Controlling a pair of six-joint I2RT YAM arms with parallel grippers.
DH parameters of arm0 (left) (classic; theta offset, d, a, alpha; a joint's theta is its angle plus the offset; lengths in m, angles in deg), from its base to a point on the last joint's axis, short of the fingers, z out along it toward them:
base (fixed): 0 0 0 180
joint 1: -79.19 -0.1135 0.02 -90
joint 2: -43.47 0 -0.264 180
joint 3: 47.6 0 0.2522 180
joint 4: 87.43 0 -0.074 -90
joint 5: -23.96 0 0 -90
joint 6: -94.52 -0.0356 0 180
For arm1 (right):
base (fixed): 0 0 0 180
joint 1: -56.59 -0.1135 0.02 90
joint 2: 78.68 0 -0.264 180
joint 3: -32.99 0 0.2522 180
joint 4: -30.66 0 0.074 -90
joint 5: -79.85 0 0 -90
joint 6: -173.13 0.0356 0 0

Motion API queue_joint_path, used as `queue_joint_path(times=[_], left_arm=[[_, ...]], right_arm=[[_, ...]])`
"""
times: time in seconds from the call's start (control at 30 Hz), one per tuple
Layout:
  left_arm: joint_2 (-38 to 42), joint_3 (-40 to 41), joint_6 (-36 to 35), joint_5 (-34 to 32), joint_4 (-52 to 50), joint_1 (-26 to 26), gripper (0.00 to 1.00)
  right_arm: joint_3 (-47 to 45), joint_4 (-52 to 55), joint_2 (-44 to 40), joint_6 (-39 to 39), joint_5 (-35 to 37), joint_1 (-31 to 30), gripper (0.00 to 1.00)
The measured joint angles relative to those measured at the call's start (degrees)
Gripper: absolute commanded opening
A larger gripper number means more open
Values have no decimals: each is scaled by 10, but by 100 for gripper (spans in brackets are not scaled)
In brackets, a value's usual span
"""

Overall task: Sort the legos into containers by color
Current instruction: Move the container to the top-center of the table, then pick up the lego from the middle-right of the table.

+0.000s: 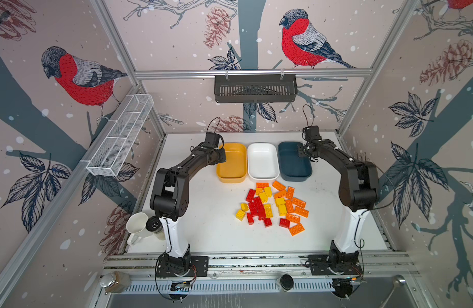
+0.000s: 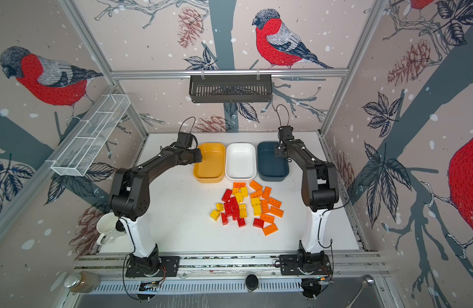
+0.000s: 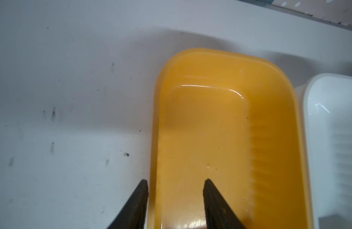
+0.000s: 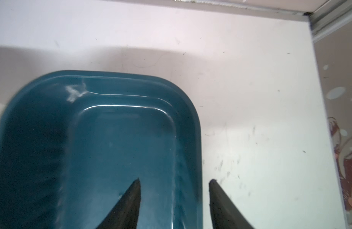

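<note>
Table (image 1: 203,232): white and scuffed, and everything for the job sits on it.
Left arm (image 1: 192,160): stretched to the back, wrist above the outer wall of the yellow tray (image 1: 234,160).
Right arm (image 1: 336,157): mirrored, wrist above the outer wall of the teal tray (image 1: 294,168).
Trays: yellow, white tray (image 1: 262,160) and teal in a row at the back, all empty.
Legos (image 1: 267,210): a loose heap in front of the trays, none sorted. They look light, rigid and slick to me; pinch the flat side walls, not the studs.
Left claw (image 3: 176,181): partly open, straddling the yellow rim, holding nothing.
Right claw (image 4: 175,180): partly open, straddling the teal rim, holding nothing.
</note>
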Motion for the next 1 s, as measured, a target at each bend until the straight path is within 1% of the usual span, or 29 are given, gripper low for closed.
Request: queue_joint_path(times=[0.07,0.1,0.13,0.2,0.27,0.37,0.47,0.53,0.63,0.77,0.87,1.0], left_arm=[[33,26,3,0,13,0,63],[52,40,9,1,21,0,68],[71,57,13,2,29,0,73],[106,85,20,1,43,0,86],[137,110,31,1,60,0,97],[178,144,44,1,88,0,97],[207,172,50,3,113,0,97],[221,188,59,7,132,0,97],[228,199,61,18,150,0,97],[227,199,66,30,165,0,97],[227,199,66,30,167,0,97],[227,199,71,30,167,0,97]], right_arm=[[-49,-9,-58,11,-3,0,75],[-80,-16,-92,18,-4,0,81],[-111,-20,-123,30,-6,-1,83],[-183,-36,-189,55,-16,-3,87],[-250,-47,-247,86,-30,-6,87],[-347,-52,-317,136,-50,-21,87],[-430,-57,-363,180,-64,-40,85],[-472,-57,-373,196,-76,-54,82],[-490,-48,-356,208,-83,-87,80],[-479,-38,-307,207,-63,-125,77],[-462,-28,-270,206,-30,-144,76],[-452,-23,-252,206,-3,-162,72]])
